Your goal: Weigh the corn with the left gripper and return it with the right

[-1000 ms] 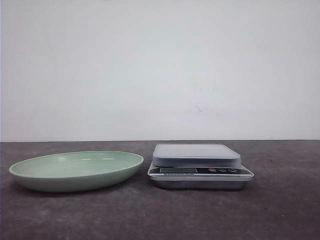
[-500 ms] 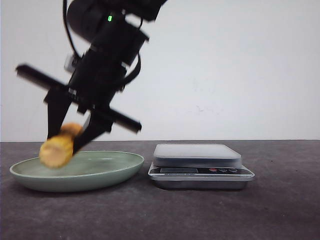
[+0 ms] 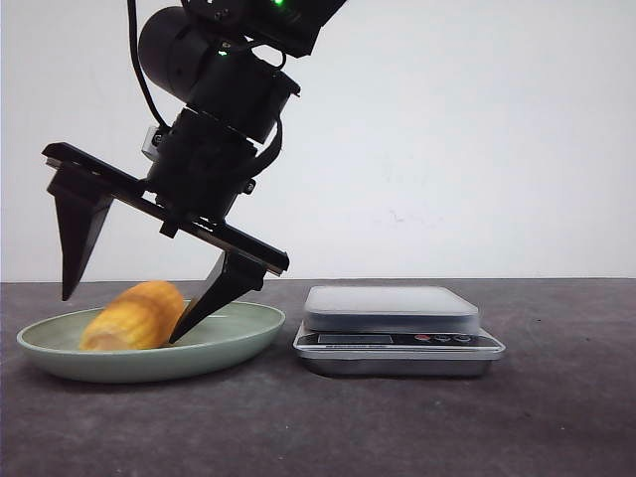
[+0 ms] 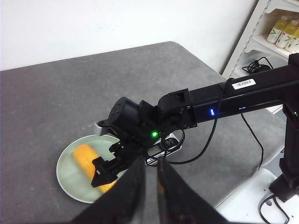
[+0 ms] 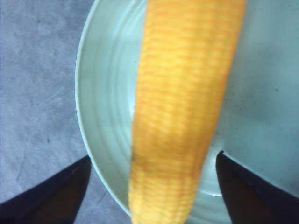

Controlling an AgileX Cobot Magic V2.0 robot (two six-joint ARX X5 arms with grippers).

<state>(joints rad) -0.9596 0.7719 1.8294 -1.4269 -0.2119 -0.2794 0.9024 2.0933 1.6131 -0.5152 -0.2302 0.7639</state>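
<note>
Stubby yellow-orange corn cob (image 3: 134,316): lying in pale green shallow plate (image 3: 238,333). Right gripper (image 3: 124,318): fingers released, astride cob. Silver kitchen scale (image 3: 397,328): bare. Return apparently complete; withdrawal remains.

The stubby yellow-orange corn cob (image 5: 180,116) is blurred and cut off at two frame edges in the right wrist view. The shallow pale-green plate (image 5: 100,140) likewise runs out of frame. The grey kitchen scale's display (image 3: 355,339) is too small to read.

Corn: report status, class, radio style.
Right tool open, straddling corn. Corn lying in green plate. Left tool shut, away. Scale bare.
</note>
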